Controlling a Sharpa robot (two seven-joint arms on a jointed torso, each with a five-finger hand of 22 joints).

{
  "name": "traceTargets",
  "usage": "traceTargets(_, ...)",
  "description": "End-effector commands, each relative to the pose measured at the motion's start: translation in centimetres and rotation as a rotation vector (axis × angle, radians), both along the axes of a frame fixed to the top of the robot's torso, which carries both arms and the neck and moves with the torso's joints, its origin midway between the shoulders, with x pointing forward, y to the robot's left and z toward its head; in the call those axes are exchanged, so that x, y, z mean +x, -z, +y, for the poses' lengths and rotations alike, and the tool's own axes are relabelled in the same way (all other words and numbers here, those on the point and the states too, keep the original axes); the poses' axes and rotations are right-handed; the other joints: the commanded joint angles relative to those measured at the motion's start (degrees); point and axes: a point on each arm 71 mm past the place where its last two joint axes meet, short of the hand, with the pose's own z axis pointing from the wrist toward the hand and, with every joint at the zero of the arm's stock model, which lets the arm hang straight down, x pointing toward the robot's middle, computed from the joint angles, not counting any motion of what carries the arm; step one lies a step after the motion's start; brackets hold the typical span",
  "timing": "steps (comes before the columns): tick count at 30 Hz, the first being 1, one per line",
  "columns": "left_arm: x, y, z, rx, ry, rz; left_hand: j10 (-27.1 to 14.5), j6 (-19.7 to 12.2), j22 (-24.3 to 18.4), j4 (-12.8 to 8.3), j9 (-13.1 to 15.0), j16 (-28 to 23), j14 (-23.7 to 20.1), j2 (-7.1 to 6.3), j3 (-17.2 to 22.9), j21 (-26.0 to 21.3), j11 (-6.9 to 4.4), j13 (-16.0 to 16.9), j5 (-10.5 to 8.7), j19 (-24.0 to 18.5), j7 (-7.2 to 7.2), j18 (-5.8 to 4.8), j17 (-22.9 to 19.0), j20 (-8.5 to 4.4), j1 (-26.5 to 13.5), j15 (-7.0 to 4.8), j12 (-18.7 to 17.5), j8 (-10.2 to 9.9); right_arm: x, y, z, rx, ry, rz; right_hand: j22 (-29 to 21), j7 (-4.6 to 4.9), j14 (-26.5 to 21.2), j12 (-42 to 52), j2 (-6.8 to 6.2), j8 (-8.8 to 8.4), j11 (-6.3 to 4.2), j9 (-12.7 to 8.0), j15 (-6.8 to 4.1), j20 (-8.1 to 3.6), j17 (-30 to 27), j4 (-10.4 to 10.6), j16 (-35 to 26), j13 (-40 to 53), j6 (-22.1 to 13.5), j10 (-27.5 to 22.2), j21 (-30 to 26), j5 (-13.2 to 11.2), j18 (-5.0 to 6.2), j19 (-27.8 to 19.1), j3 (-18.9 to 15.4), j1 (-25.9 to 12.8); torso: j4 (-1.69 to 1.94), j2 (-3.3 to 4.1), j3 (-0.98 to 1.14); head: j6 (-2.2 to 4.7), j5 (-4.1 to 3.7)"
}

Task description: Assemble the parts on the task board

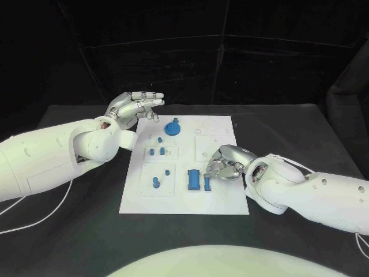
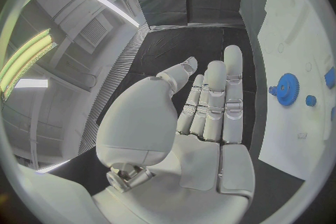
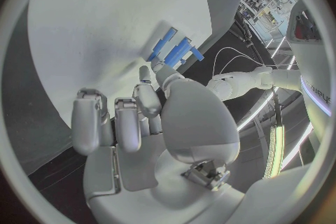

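blue parts [image 1: 195, 179] just beside right hand [image 1: 223, 163] (on board)

Right hand [image 1: 223, 163] hides part of task board [image 1: 184, 196]

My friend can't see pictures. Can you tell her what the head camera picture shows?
A flat white plastic task board lies on a black table with small blue plastic parts on it. The silver right hand hovers beside those parts, fingers curled. The silver left hand is raised, open, at the board's far corner.
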Motion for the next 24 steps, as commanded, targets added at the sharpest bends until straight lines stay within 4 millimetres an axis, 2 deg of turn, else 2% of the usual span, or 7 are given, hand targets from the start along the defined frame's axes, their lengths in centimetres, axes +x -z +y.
traceTargets(1, 0.0, -0.1, -0.2, -0.005, 0.014, -0.006, -0.36, -0.34, -0.08, -0.06, 0.05, 0.39, -0.4, 0.49, -0.12, -0.19, 0.04, -0.06, 0.18, -0.29, -0.04, 0.8, -0.05, 0.04, -0.02, -0.03, 0.26, 0.38, 0.1, -0.1, 0.1, -0.04, -0.018, -0.037, 0.12, 0.05, 4.8, 0.03, -0.05, 0.37, -0.45, 0.09, -0.44, -0.45, 10.26, -0.25, 0.38, -0.1, 0.08, 0.16, -0.15, -0.22, 0.21, 0.05, -0.82, 0.8, -0.04, -0.01, 0.04, -0.08, 0.06)
traceTargets(12, 0.0, -0.1, -0.2, -0.003, 0.017, -0.004, -0.36, -0.34, -0.08, -0.06, 0.05, 0.39, -0.4, 0.49, -0.12, -0.19, 0.04, -0.06, 0.18, -0.29, -0.04, 0.8, -0.05, 0.04, -0.02, -0.03, 0.26, 0.38, 0.1, -0.4, 0.2, 0.038, -0.019, -0.068, -0.31, 0.44, 4.74, -0.22, -0.4, 1.08, -0.1, 0.06, -0.21, -0.4, 9.98, 1.39, 0.16, -0.34, -1.79, 0.22, -0.49, -0.24, 0.27, -0.07, -6.22, -1.62, -0.08, -0.14, -0.07, 0.01, 0.07)
traceTargets(18, -0.1, 0.1, -0.1, 0.0, 0.017, -0.003, -0.48, -0.46, -0.08, -0.1, 0.04, 0.42, -0.47, 0.49, -0.15, -0.19, 0.06, -0.07, 0.18, -0.34, -0.01, 0.8, -0.11, 0.06, 0.0, -0.01, 0.36, 0.44, -0.4, -1.0, -0.9, 0.204, 0.002, 0.0, -2.19, 1.65, 4.28, -2.72, 0.09, -0.45, 0.9, -0.94, 0.57, 0.21, 8.17, 2.0, -1.15, -1.92, -6.41, -1.09, -1.8, -0.11, 0.64, -0.85, -9.15, -1.22, -0.12, -0.31, -0.11, 0.51, -0.01)
traceTargets(19, -0.1, 0.1, -0.1, 0.001, 0.016, -0.003, -0.49, -0.47, -0.08, -0.09, 0.04, 0.42, -0.48, 0.49, -0.16, -0.19, 0.07, -0.07, 0.18, -0.35, -0.01, 0.8, -0.12, 0.06, -0.02, 0.0, 0.37, 0.45, -0.5, -1.1, -1.3, 0.245, 0.013, 0.026, -2.57, 1.77, 4.2, -3.4, 0.32, -0.52, 1.06, -1.06, 0.69, 0.37, 7.88, 2.06, -1.38, -2.37, -6.84, -1.44, -2.08, -0.07, 0.72, -1.03, -9.65, -0.93, -0.13, -0.45, -0.19, 0.69, -0.11)
traceTargets(21, -0.1, 0.2, 0.0, 0.002, 0.014, -0.004, -0.53, -0.5, -0.09, -0.04, 0.05, 0.43, -0.53, 0.5, -0.24, -0.2, 0.08, -0.07, 0.17, -0.39, -0.02, 0.79, -0.16, 0.09, -0.13, 0.02, 0.47, 0.53, -0.3, -1.4, -2.0, 0.331, 0.04, 0.07, -7.47, 2.16, 3.03, -12.85, 1.17, -0.83, 1.37, -1.4, 0.98, 0.7, 3.91, 2.04, -4.45, -8.44, -7.94, -5.86, -5.53, 0.18, 1.76, -3.16, -10.5, 0.17, -0.16, -0.61, -0.31, 1.02, -0.33)
traceTargets(23, 0.0, 0.3, 0.0, 0.003, 0.013, -0.007, -0.62, -0.47, -0.25, 0.04, 0.1, 0.0, -1.16, 0.6, -0.39, -0.52, 0.03, -0.08, 0.18, -0.9, -0.11, 0.82, -0.55, 0.12, -0.29, 0.03, 0.87, 0.93, 0.5, -2.0, -2.7, 0.436, 0.077, 0.114, -17.1, 2.42, 0.09, -28.73, 2.46, -0.96, 1.61, -1.66, 1.2, 0.97, -4.93, 2.09, -11.88, -19.04, -8.39, -13.32, -12.76, 0.42, 3.72, -7.57, -10.89, 1.39, -0.32, -0.97, -0.49, 1.8, -0.63)
traceTargets(24, 0.1, 0.3, 0.1, 0.003, 0.011, -0.008, -0.68, -0.45, -0.37, 0.06, 0.12, -0.35, -1.54, 0.68, -0.43, -0.76, 0.02, -0.11, 0.19, -1.25, -0.16, 0.86, -0.82, 0.11, -0.33, 0.04, 1.05, 1.14, 0.8, -2.2, -2.9, 0.468, 0.088, 0.125, -22.99, 2.64, -1.68, -31.57, 2.92, -1.05, 1.73, -1.81, 1.29, 1.14, -9.98, 2.18, -16.67, -21.62, -8.48, -14.16, -17.63, 0.56, 4.77, -10.31, -11.23, 1.83, -0.4, -1.11, -0.54, 1.84, -0.61)
